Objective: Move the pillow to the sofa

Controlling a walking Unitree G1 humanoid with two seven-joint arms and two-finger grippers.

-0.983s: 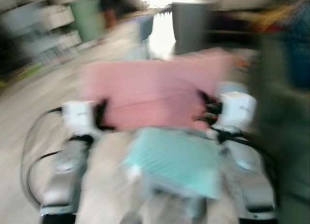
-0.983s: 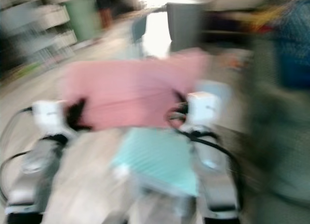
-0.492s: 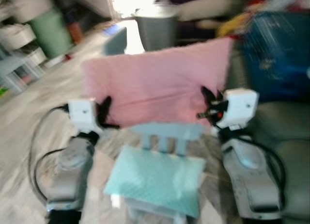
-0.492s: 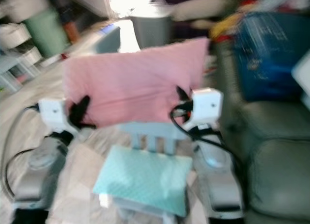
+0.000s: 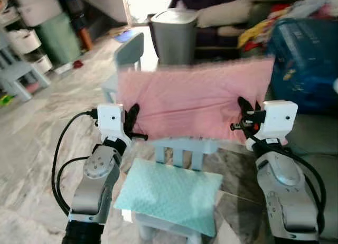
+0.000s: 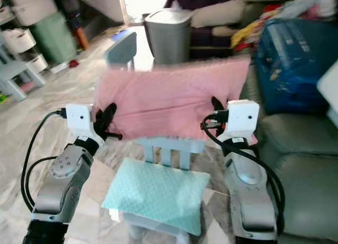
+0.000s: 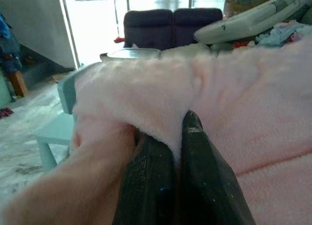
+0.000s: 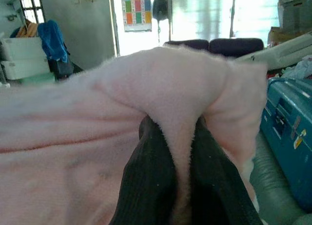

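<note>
A flat pink pillow (image 5: pixel 193 99) hangs stretched between my two arms, above a small pale blue chair. My left gripper (image 5: pixel 135 122) is shut on the pillow's left edge, with pink fabric pinched between its black fingers (image 7: pixel 148 178). My right gripper (image 5: pixel 246 115) is shut on the right edge, the cloth bunched between its fingers (image 8: pixel 151 186). The grey-green sofa (image 6: pixel 296 165) lies to my right, its seat cushions beside my right arm.
The small chair (image 5: pixel 182 149) with a mint cushion (image 5: pixel 169 194) stands right below the pillow. A blue suitcase (image 5: pixel 306 64) sits on the sofa's far end. A grey bin (image 5: pixel 173 35), another small chair (image 5: pixel 128 51) and storage boxes (image 5: pixel 31 33) stand farther off on the marble floor.
The camera has swung right and steadied, bringing the sofa and suitcase into view. Both grippers have kept their hold on the pillow.
</note>
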